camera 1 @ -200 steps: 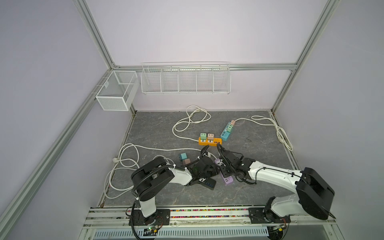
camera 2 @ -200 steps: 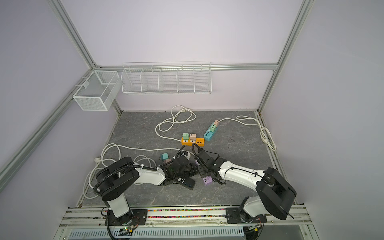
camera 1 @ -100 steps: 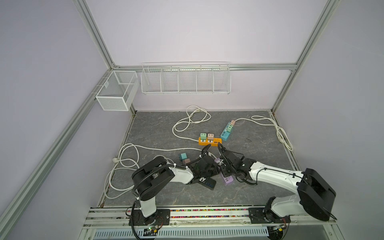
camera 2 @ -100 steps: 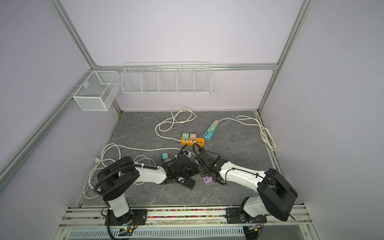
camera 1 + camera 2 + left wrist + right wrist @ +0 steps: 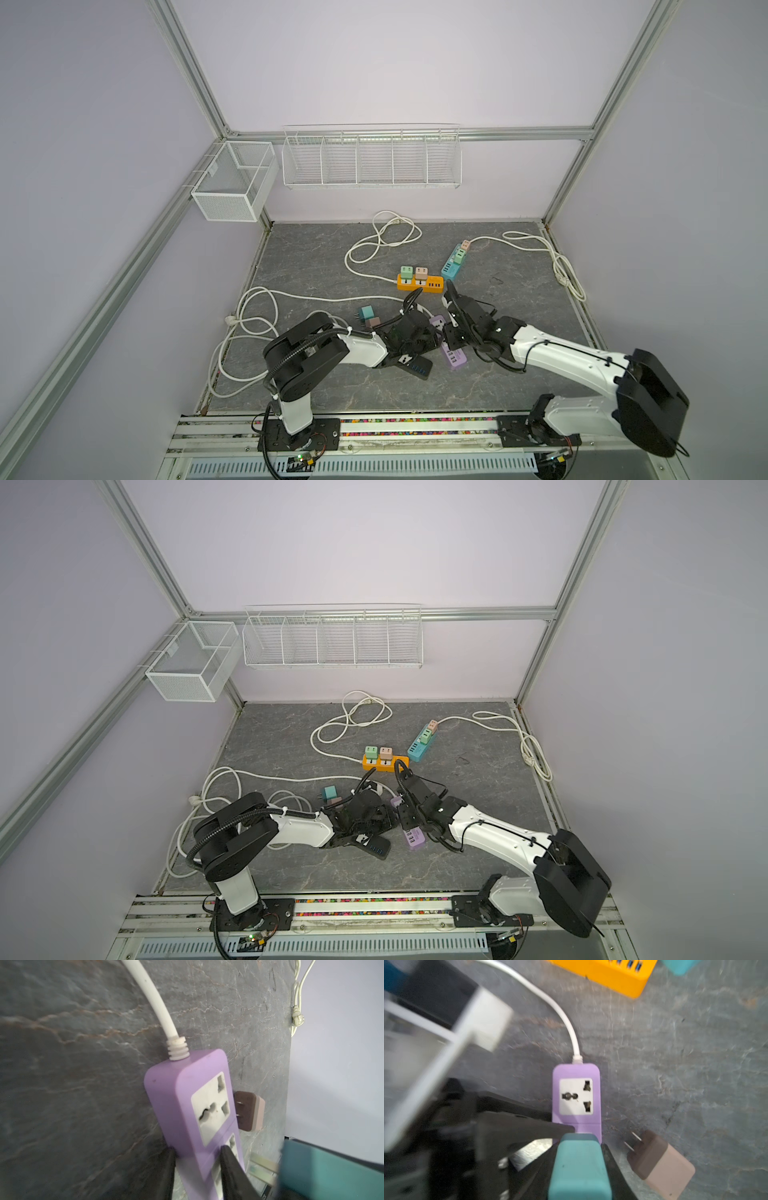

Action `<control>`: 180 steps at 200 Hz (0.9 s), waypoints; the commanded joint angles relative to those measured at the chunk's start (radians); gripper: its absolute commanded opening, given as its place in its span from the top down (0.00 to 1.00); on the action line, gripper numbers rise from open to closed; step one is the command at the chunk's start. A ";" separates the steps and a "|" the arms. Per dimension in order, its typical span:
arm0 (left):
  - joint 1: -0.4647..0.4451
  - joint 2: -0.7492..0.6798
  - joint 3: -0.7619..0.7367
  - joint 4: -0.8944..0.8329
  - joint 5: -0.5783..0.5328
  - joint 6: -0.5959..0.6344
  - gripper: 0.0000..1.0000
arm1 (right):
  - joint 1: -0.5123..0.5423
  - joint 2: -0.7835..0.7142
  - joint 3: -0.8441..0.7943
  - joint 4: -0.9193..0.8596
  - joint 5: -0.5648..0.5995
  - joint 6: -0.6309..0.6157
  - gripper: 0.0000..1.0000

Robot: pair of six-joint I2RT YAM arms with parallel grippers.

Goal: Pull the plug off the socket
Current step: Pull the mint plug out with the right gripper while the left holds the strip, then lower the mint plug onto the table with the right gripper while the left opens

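The socket is a purple strip [image 5: 454,358] [image 5: 414,839] lying near the front middle of the floor, with a white cord [image 5: 160,1007]. My left gripper [image 5: 197,1149] [image 5: 422,338] is shut on the strip's sides just past its free first outlet [image 5: 576,1096]. My right gripper [image 5: 580,1147] [image 5: 451,336] is shut on a teal plug [image 5: 579,1167] over the second outlet. Whether its prongs are still in, I cannot tell. Both wrist views are blurred.
A brown-and-beige plug [image 5: 658,1163] [image 5: 374,322] and a loose teal plug [image 5: 366,312] lie left of the strip. A black strip [image 5: 415,368] lies under my left wrist. Behind are an orange strip [image 5: 419,284], a teal strip [image 5: 455,264] and white cords [image 5: 257,324].
Both grippers stay at the purple strip. The top views show my right arm shifting to the right, but no clear shift of my left arm or of the strip.
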 commanded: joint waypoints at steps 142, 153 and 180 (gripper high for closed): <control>-0.028 -0.279 0.161 -0.506 -0.172 0.221 0.52 | -0.794 -0.454 -0.290 0.034 -0.653 0.227 0.92; -0.026 -0.318 0.135 -0.495 -0.186 0.231 0.51 | -0.840 -0.468 -0.322 0.052 -0.674 0.245 0.92; -0.018 -0.386 0.088 -0.479 -0.218 0.253 0.48 | -0.914 -0.499 -0.377 0.066 -0.669 0.269 0.91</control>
